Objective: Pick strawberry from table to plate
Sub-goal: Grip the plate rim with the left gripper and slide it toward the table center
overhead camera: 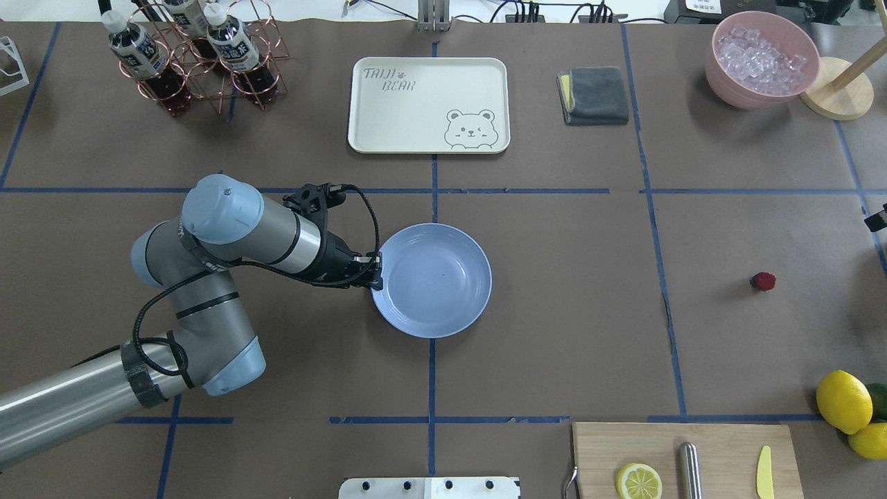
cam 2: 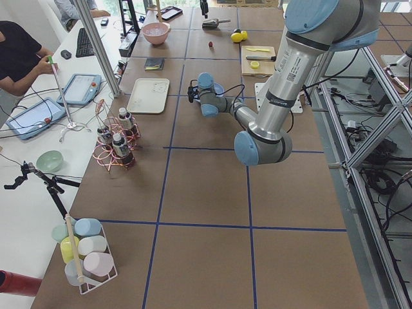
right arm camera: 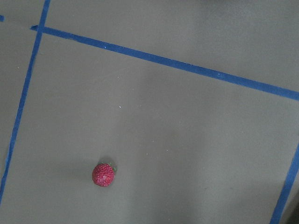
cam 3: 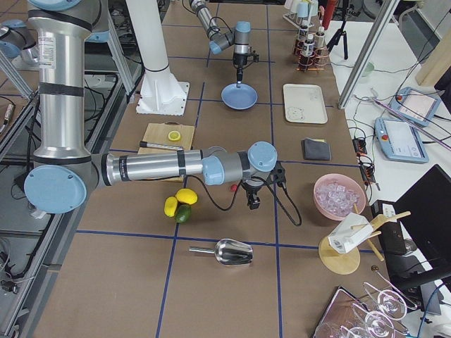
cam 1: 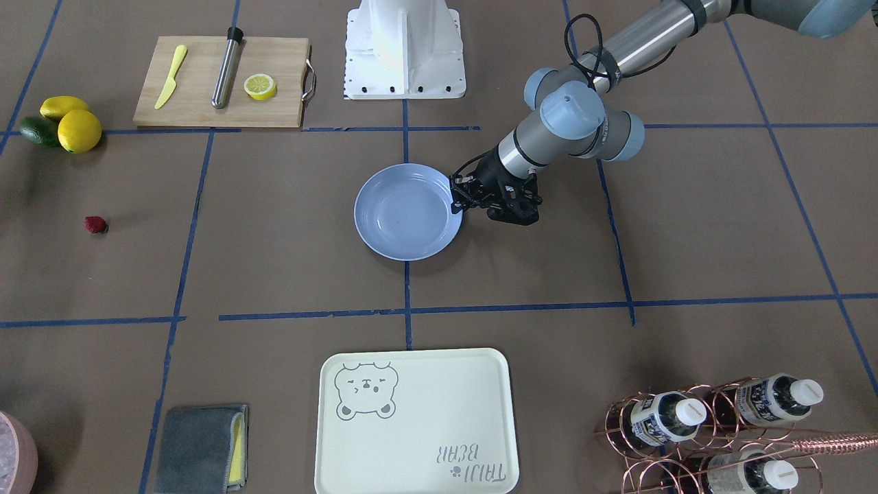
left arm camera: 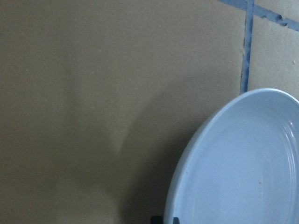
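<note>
The small dark-red strawberry lies alone on the brown taped table, far to the right of the plate in the overhead view. It shows low and left in the right wrist view, with no fingers in that frame. My right gripper hangs over that area, and it is wide open. The light-blue plate is empty at the table's middle. My left gripper sits at the plate's rim, its fingertips close together astride the rim.
A cutting board holds a lemon half, a steel rod and a yellow knife. Lemons lie beside it. At the far side stand the cream bear tray, a bottle rack, a grey cloth and a pink ice bowl.
</note>
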Available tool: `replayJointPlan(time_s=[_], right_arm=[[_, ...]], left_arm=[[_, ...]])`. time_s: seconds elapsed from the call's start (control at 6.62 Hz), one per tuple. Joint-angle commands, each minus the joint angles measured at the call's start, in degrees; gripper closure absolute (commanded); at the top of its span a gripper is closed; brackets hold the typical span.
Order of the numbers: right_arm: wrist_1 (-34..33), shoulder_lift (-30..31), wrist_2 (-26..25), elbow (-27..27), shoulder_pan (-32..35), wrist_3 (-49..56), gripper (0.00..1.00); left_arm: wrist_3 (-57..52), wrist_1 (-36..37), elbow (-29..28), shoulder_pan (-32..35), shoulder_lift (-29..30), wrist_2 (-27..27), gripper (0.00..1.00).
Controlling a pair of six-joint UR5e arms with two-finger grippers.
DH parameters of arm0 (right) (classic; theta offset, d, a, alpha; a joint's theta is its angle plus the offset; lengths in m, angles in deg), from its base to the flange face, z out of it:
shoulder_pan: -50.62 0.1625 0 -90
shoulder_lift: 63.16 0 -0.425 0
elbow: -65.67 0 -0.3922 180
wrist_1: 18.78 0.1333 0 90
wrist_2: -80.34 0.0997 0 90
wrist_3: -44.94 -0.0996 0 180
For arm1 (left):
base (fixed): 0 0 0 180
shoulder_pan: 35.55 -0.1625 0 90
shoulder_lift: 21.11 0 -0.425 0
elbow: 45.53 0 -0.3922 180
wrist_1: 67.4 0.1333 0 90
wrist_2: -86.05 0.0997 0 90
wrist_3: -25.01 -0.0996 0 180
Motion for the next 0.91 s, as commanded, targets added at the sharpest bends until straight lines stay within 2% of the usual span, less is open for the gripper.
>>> replayJointPlan(time_s=[0.0, 0.15, 0.3, 0.45, 0.6, 0.75], right_arm=[[0.00, -0.15, -0.11, 0.00, -0.84, -1.63, 0.00], [0.00, -0.15, -0.37, 0.00, -1.37, -1.64, 0.00], [0.09, -0.24, -1.33, 0.00, -3.81, -1.82, 0.00], [0.78, -0.85, -2.21, -0.35, -5.75, -7.39, 0.01], [9.67, -0.24, -7.97, -0.44, -10.90, -21.71, 0.00], [21.85, 0.72, -14.46, 0.95, -17.30, -34.65, 0.00]], left_arm=[[0.03, -0.09, -0.88, -0.12, 0.52, 0.04, 1.00], [0.03, -0.44, -0.89, -0.47, 0.61, 0.74, 0.95], [-0.32, -0.96, -0.63, -1.34, 0.61, 2.13, 0.41], [-0.06, -0.88, 0.07, -1.26, 0.61, 2.24, 0.31], [0.20, -0.79, 1.38, -1.35, 0.61, 2.15, 0.31], [0.20, -0.62, 2.35, -1.35, 0.61, 2.15, 0.30]])
